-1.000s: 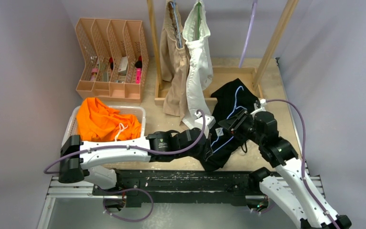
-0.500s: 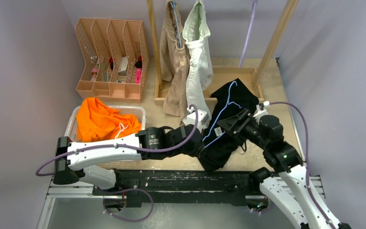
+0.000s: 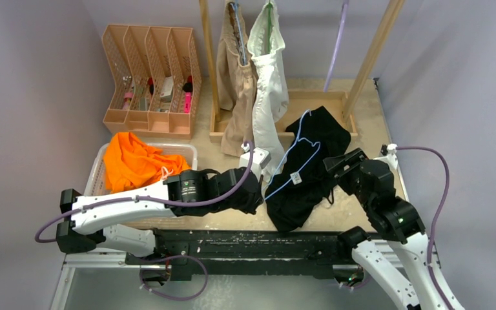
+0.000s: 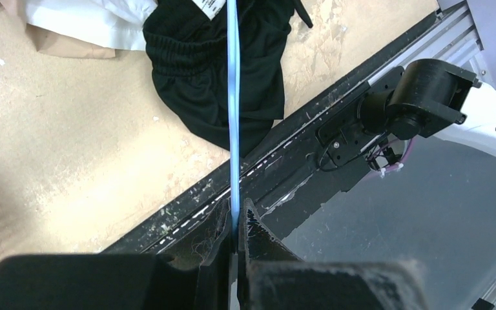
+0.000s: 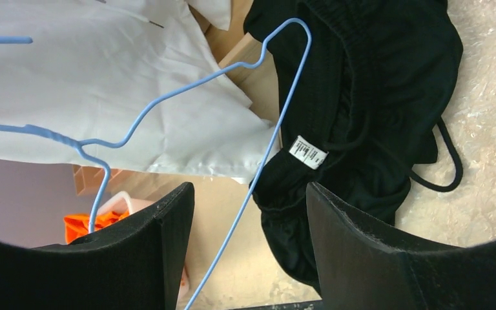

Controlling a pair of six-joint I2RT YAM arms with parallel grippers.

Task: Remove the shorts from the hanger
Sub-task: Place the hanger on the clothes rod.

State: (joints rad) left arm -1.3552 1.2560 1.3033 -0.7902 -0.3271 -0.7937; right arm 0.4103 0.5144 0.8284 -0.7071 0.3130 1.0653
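One shorts pair (image 3: 139, 165) lies in the bin (image 3: 191, 151), another pair (image 3: 307, 177) on the table (image 3: 373, 116) right of it, before the rack (image 3: 208, 64)

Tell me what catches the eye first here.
The black shorts crumpled mid-table, with a blue wire hanger across them, one end pinched in the shut left gripper. The right gripper hangs open at their right edge. Bright orange shorts fill the bin at left; beige shorts and white shorts hang at the back.

Our right pincer (image 5: 248, 190) has opened and backed off the black shorts (image 5: 374, 97). Our left pincer (image 4: 236, 212) has pulled the blue hanger (image 4: 234, 97) leftward.
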